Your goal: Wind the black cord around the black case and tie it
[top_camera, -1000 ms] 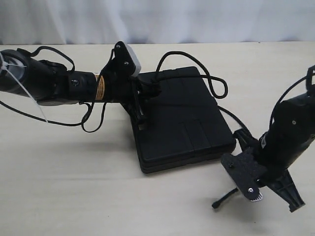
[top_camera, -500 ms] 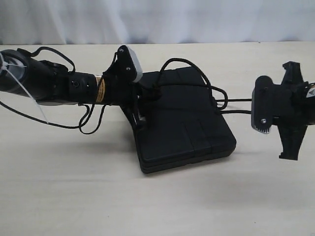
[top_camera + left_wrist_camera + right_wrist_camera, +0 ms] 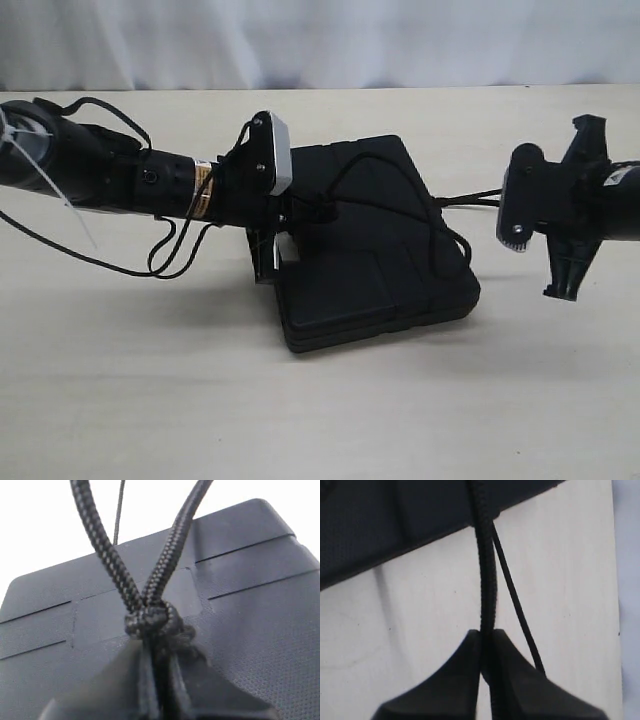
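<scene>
The cord (image 3: 482, 580), its knot (image 3: 152, 620) atop the case (image 3: 380, 250) on the surface (image 3: 150, 400), is clenched by the left pincer (image 3: 157, 680) at the knot and the right pincer (image 3: 487, 652) beyond the case's edge. Pull apart evenly (low, level) so it cinches without dragging the case.

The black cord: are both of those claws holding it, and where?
Yes, both. The left gripper pinches the black cord at a knot above the black case; the right gripper pinches a plain stretch beside the case.

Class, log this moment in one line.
stage: tying; left gripper: shut on long braided black cord at knot; right gripper: shut on cord, slack; flat rectangular black plastic case: cord across top
</scene>
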Tool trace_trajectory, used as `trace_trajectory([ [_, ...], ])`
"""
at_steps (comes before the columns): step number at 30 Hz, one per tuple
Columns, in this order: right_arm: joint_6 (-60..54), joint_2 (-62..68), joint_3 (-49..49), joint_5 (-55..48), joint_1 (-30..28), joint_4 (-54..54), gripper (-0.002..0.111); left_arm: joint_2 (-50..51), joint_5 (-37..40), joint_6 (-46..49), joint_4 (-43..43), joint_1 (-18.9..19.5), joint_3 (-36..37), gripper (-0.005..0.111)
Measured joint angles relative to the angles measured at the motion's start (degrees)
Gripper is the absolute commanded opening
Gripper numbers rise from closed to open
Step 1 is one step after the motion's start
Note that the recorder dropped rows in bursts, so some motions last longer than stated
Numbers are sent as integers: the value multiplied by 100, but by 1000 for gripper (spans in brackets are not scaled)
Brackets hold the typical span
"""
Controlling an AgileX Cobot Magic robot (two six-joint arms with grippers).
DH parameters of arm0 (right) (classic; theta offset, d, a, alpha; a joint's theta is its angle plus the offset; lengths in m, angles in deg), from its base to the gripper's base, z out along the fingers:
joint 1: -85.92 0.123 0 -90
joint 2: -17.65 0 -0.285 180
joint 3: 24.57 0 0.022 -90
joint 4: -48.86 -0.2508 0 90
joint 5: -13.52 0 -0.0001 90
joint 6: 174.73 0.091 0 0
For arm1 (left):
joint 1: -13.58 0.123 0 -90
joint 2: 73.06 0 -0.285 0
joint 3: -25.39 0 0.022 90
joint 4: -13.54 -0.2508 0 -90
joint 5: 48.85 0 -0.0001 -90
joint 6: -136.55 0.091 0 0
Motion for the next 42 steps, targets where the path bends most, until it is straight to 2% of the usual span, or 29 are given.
trace_trajectory([
  [2, -88, 5, 58, 0, 205, 0, 4, 0, -13, 36, 59, 0, 0, 0],
  [4, -113, 14, 213, 0, 720, 0, 4, 23, -32, 127, 164, 0, 0, 0],
  [7, -136, 14, 322, 0, 1136, -9, 4, 70, -58, 136, 383, 0, 0, 0],
  [10, -136, 14, 349, 14, 1217, -110, 4, 70, 31, 150, 406, 0, 0, 0],
  [14, -73, 14, 371, 351, 999, -498, 4, 70, 154, 150, 320, 0, 0, 0],
  [20, -639, 14, 393, -576, 939, -529, 4, 70, 378, 150, 329, 0, 0, 0],
  [24, -653, 14, 393, -635, 952, -529, 4, 107, 494, 150, 449, 0, 0, 0],
  [36, -732, 14, 393, -635, 1578, -529, 4, 117, 432, 150, 481, 0, 0, 0],
  [39, -741, 14, 393, -635, 1629, -529, 4, 117, 374, 150, 491, 0, 0, 6],
  [42, -741, 14, 393, -635, 1629, -529, 4, 117, 353, 150, 537, 0, 0, 25],
])
